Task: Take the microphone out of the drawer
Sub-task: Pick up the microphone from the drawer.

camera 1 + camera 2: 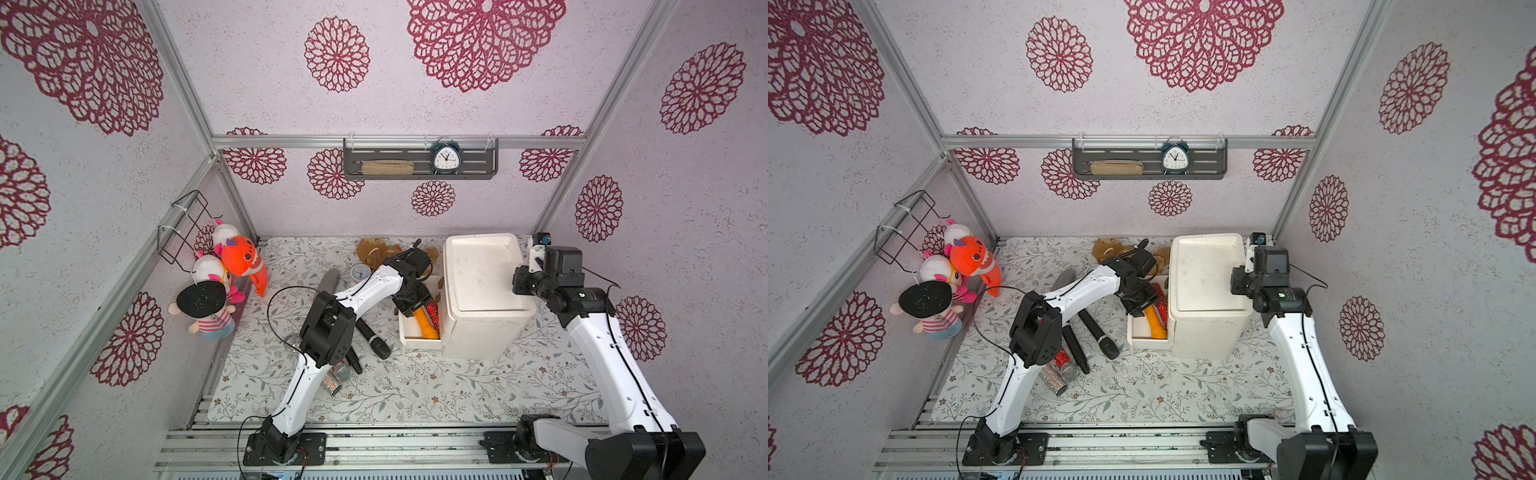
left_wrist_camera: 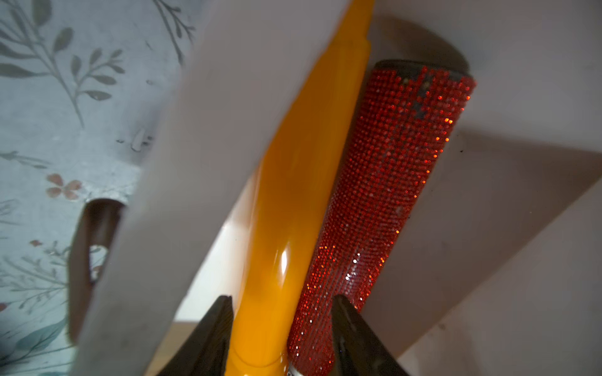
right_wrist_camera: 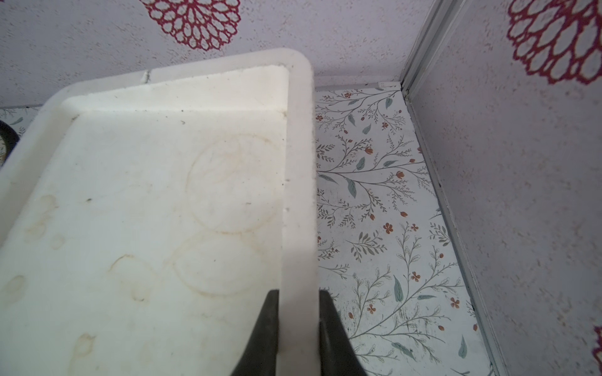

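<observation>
The white drawer stands pulled out of the white cabinet. An orange microphone and a red glitter microphone lie side by side in it. My left gripper reaches down into the drawer, its jaws closing around both handles together. My right gripper is shut on the raised rim of the cabinet's top.
Two black microphones and glittery silver ones lie on the floral table left of the drawer. Plush toys hang at the left wall. A brown plush and a small dial sit behind my left arm.
</observation>
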### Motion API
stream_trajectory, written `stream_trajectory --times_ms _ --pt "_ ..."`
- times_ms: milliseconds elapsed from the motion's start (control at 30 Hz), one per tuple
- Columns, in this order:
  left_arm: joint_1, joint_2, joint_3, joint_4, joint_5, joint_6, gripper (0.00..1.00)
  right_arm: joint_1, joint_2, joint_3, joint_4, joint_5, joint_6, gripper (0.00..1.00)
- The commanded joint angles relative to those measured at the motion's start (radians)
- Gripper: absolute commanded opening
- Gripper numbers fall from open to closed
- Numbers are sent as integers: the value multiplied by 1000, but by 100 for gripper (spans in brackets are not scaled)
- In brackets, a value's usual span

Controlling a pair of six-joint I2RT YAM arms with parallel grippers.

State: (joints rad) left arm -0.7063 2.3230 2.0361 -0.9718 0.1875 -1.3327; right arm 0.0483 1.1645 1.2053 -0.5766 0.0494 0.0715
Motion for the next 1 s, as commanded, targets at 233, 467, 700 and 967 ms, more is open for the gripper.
stream_trajectory --times_ms 233,467,700,967 --pt "-30 84 47 -55 -48 44 50 -8 -51 0 78 -48 0 0" --pt "-35 145 76 -61 -45 66 51 -7 -57 -6 84 -63 2 0" --pt "-36 151 78 -29 -26 76 30 -5 -57 -1 84 -63 1 0" --pt "-36 72 80 -6 -52 112 7 -5 -53 0 81 -61 -3 0"
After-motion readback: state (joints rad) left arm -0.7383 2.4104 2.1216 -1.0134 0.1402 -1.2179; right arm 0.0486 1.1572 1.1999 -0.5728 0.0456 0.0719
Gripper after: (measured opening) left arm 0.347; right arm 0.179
